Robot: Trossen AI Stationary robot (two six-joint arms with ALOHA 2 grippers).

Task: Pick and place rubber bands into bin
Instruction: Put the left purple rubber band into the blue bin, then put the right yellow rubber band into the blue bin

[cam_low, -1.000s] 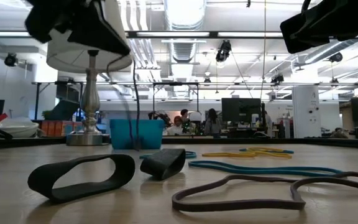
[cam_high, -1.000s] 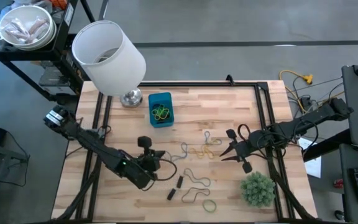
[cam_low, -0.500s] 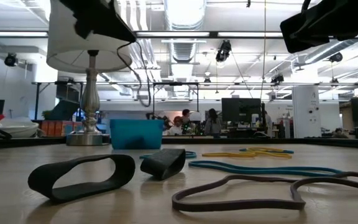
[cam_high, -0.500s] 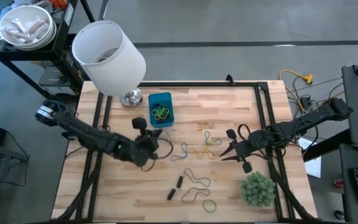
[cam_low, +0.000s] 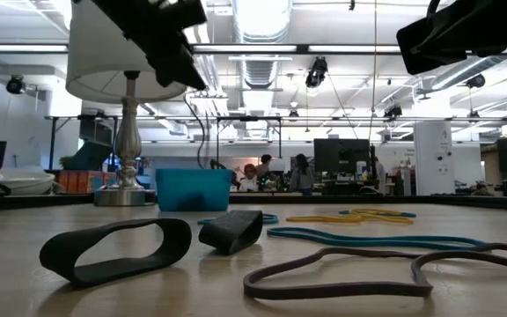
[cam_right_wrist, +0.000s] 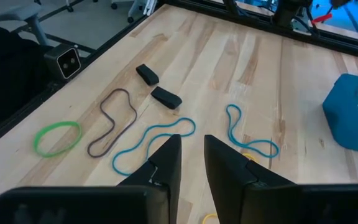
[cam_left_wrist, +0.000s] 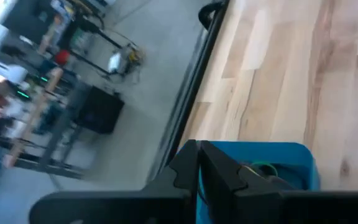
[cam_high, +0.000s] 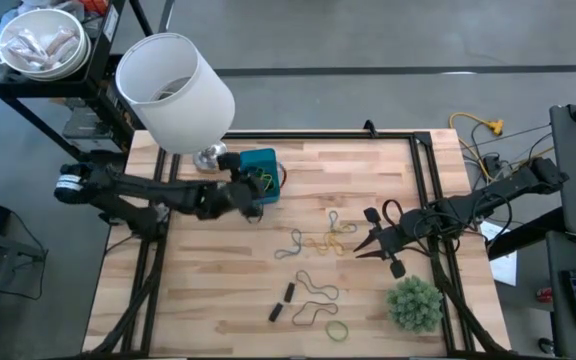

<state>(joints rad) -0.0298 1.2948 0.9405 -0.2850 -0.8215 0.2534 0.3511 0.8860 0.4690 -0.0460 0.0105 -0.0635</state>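
Observation:
The blue bin (cam_high: 259, 172) stands on the far left part of the table and holds green and yellow rubber bands (cam_high: 258, 181). More rubber bands (cam_high: 318, 240) lie loose mid-table: blue, yellow, brown, one green (cam_right_wrist: 56, 137), and two dark ones (cam_right_wrist: 157, 87). My left gripper (cam_high: 253, 200) hovers at the bin's near side. In the left wrist view its fingers (cam_left_wrist: 197, 149) are shut above the bin (cam_left_wrist: 278, 162), and a thin dark band hangs from them. My right gripper (cam_high: 360, 237) waits open to the right of the loose bands, fingers (cam_right_wrist: 192, 142) apart above the table.
A lamp with a big white shade (cam_high: 173, 90) and a metal base (cam_high: 211, 158) stands just left of the bin. A bushy green plant (cam_high: 413, 303) sits at the near right corner. Black frame rails (cam_high: 423, 200) run along the table's sides.
My left gripper has travelled from the near-middle of the table toward the far edge, rising, and now hangs by the bin. The loose bands on the table lie where they did. The right arm has kept still.

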